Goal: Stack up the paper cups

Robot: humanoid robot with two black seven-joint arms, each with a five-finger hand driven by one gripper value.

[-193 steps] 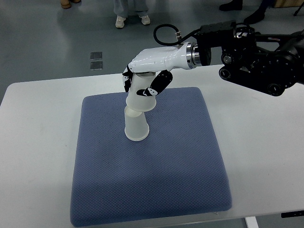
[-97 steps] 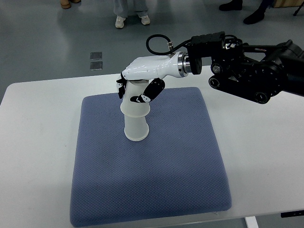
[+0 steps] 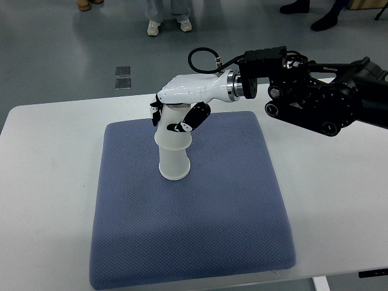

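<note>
Top view. The right hand, its arm entering from the right edge, has its fingers wrapped around the upper paper cup. This cup sits upside down, held over the lower paper cup, which stands inverted on the blue mat. The mat lies on the white surface. People's feet appear on the floor beyond.
</note>
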